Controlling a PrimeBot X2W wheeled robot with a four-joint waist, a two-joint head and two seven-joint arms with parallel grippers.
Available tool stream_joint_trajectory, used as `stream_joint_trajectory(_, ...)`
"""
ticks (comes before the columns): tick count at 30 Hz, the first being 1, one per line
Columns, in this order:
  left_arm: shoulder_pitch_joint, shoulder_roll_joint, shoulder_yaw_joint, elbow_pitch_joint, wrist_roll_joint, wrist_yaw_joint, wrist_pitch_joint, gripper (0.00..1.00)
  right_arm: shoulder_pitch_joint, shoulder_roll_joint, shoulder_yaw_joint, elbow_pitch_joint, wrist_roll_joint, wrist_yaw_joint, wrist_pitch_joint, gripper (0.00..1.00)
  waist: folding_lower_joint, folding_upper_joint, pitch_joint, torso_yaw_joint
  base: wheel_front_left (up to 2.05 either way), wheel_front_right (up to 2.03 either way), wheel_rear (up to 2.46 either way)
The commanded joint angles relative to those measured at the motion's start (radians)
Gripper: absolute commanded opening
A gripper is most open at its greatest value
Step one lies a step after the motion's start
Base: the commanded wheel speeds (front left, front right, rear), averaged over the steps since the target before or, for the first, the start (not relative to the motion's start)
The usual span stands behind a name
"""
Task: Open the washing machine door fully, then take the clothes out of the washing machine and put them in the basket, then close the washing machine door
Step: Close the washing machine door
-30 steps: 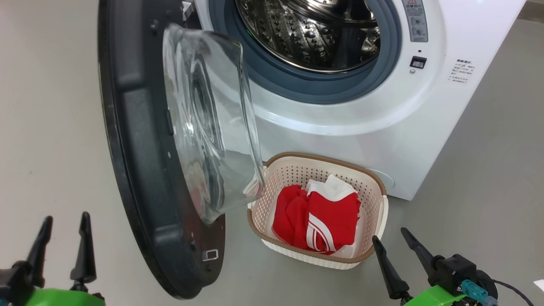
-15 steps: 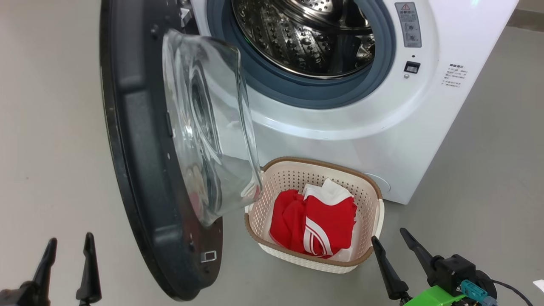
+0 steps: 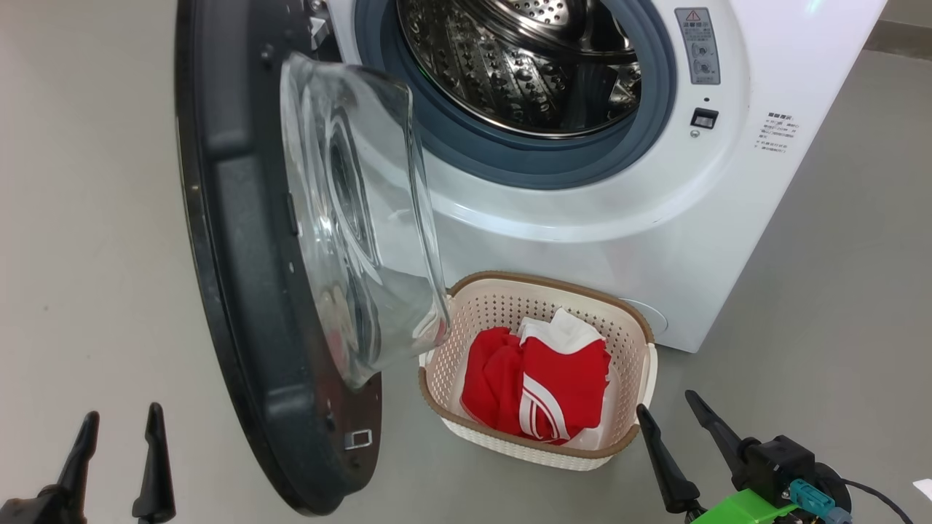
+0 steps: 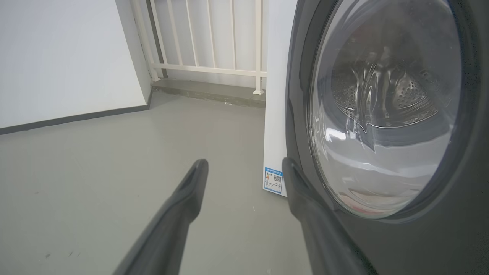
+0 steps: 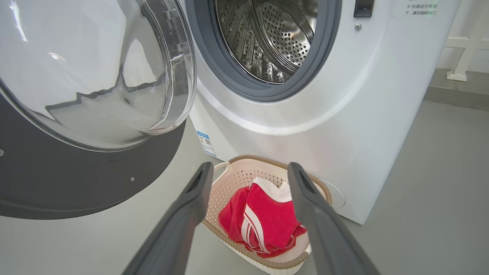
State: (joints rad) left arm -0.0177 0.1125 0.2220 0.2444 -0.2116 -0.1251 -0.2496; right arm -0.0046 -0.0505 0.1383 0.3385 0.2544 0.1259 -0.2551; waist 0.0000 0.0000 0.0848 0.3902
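The washing machine stands ahead with its steel drum exposed and no cloth visible in it. The washing machine door hangs wide open to the left, its glass porthole bulging toward the basket. On the floor below sits the cream basket, holding the red and white clothes. My left gripper is open at the lower left, outside the door. In the left wrist view the left gripper hangs beside the door's outer face. My right gripper is open just right of the basket, holding nothing. Between its fingers the right wrist view shows the clothes.
Grey floor spreads on both sides of the machine. A white wall and a white railing stand behind the machine's left side. A blue label marks the machine's lower corner.
My left gripper has dropped lower in the head view. The head camera has shifted slightly, so the machine and basket sit a little lower and further left. The right gripper has stayed put.
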Motion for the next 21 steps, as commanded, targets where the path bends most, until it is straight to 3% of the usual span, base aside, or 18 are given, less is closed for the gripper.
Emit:
stream_joint_trajectory(1,-0.009,0.024,0.033,-0.027,0.005,-0.006,-0.012,1.0,-0.01,0.0,0.023,-0.025,0.009,0.005,-0.007,1.0,0.0,0.0,-0.001,0.0,0.0,0.0,0.0)
stream_joint_trajectory(15,-0.006,0.036,0.021,-0.039,-0.001,-0.006,-0.012,1.0,-0.002,0.0,0.026,-0.026,0.019,0.005,-0.007,1.0,0.0,0.0,-0.014,0.003,0.0,0.0,0.0)
stream_joint_trajectory(16,-0.008,0.037,0.02,-0.041,-0.004,-0.006,-0.012,0.92,-0.002,0.0,0.026,-0.026,0.019,0.005,-0.007,1.0,0.0,0.0,-0.015,0.004,0.0,0.0,0.0)
stream_joint_trajectory(18,-0.013,0.041,0.019,-0.046,-0.013,-0.006,-0.012,0.49,-0.002,0.0,0.026,-0.026,0.021,0.005,-0.007,1.0,0.0,0.0,-0.016,0.006,0.0,0.0,0.0)
stream_joint_trajectory(19,-0.015,0.043,0.018,-0.048,-0.019,-0.006,-0.012,0.39,-0.002,0.0,0.026,-0.026,0.021,0.005,-0.007,1.0,0.0,0.0,-0.017,0.007,0.0,0.0,0.0)
stream_joint_trajectory(21,-0.02,0.049,0.018,-0.051,-0.03,-0.006,-0.012,0.0,-0.002,0.0,0.026,-0.027,0.023,0.005,-0.007,1.0,0.0,0.0,-0.019,0.008,0.0,0.0,0.0)
